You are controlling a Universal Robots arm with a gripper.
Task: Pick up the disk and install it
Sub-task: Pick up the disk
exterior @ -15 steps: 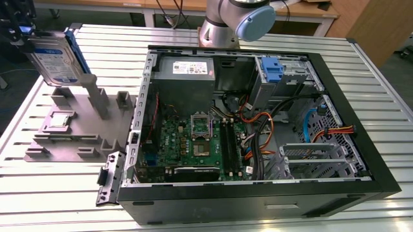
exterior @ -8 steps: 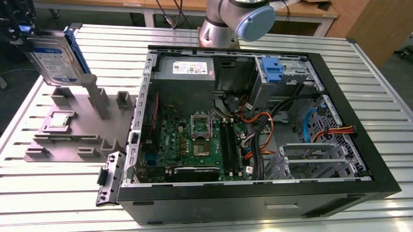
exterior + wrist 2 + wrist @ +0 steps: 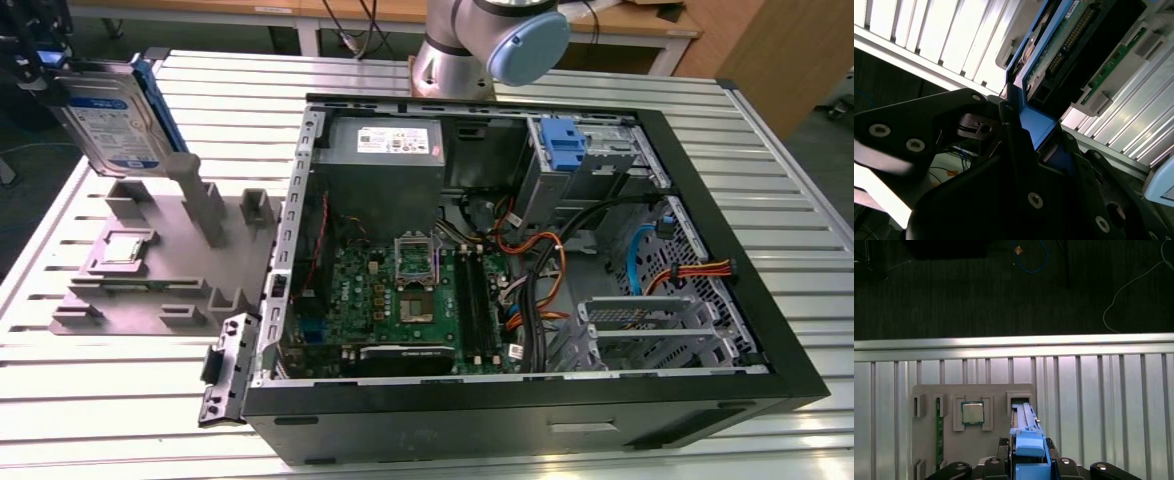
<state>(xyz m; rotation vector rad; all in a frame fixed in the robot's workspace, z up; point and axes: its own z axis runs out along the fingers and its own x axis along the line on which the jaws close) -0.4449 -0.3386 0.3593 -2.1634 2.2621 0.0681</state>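
Note:
The disk (image 3: 118,120), a silver drive with a white-and-blue label in a blue carrier, hangs on edge and slightly tilted over the grey fixture (image 3: 147,270) at the exterior view's left. My gripper (image 3: 47,70) is shut on its upper end. In the first wrist view the blue carrier (image 3: 1029,450) sits clamped between the black fingers (image 3: 999,462), right above the fixture's open slot (image 3: 1021,401). The second wrist view shows the disk's green circuit board (image 3: 1064,40) and the gripper (image 3: 1029,135) closed around the blue frame (image 3: 1036,125).
An open computer case (image 3: 534,395) lies on the slatted metal table (image 3: 747,150), with a drive bay holding a blue part (image 3: 567,150) at its far side. The fixture also holds a processor chip (image 3: 973,413) and a memory stick (image 3: 939,435). The arm's base (image 3: 487,45) stands behind the case.

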